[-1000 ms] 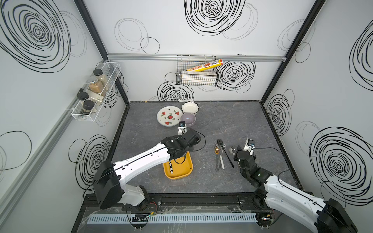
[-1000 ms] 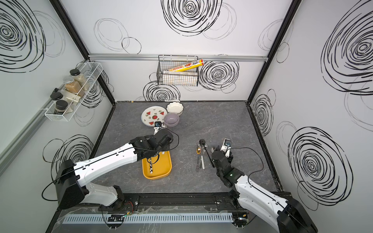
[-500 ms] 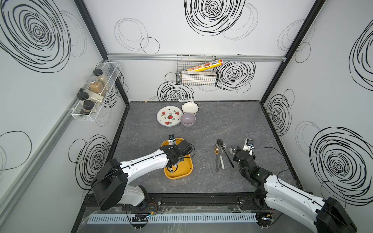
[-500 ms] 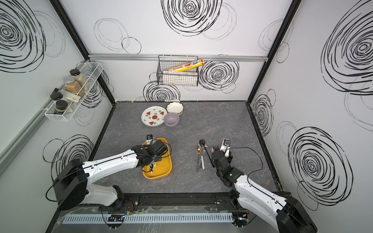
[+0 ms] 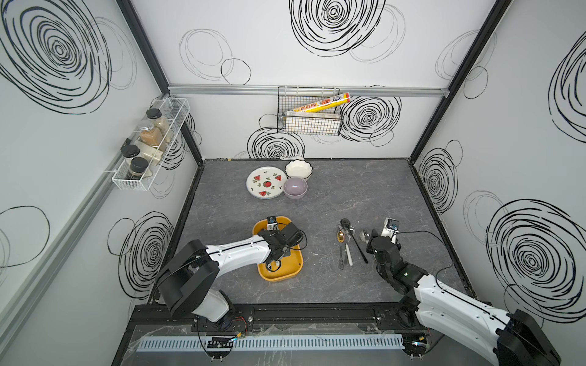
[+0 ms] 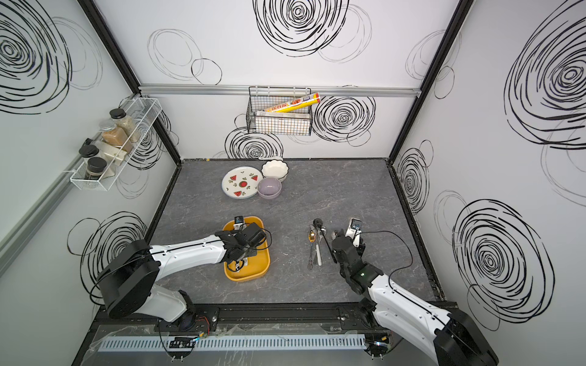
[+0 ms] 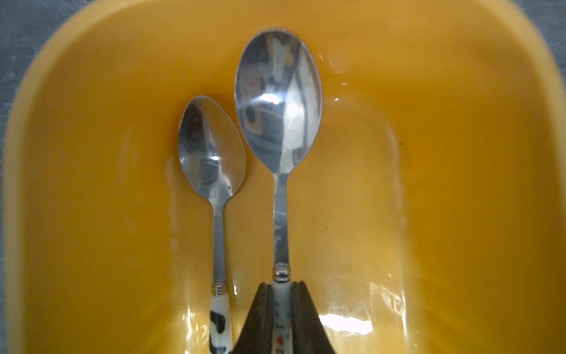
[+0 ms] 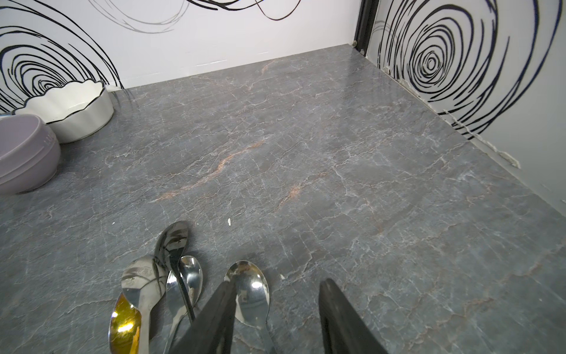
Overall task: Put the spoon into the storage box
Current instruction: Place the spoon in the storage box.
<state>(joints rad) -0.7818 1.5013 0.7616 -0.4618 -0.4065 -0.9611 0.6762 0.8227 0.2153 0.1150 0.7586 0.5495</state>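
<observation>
**Spoon held inside the storage box**

Left: mustard-yellow storage box (image 5: 282, 279) on the grey counter (image 5: 348, 190); left jaws clenched on the white patterned handle of the spoon (image 7: 280, 101), bowl up, inside the box and just beside a smaller spoon (image 7: 211, 153) with a black-and-white handle. Centre: loose spoons (image 5: 345, 244) clustered on the counter. Right: right jaws parted, grasping nothing, astride a lone spoon (image 8: 249, 294) lying flat on the counter

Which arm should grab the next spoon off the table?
Right: the right gripper is open at a loose spoon; the left gripper is shut on the large spoon in the storage box.
</observation>
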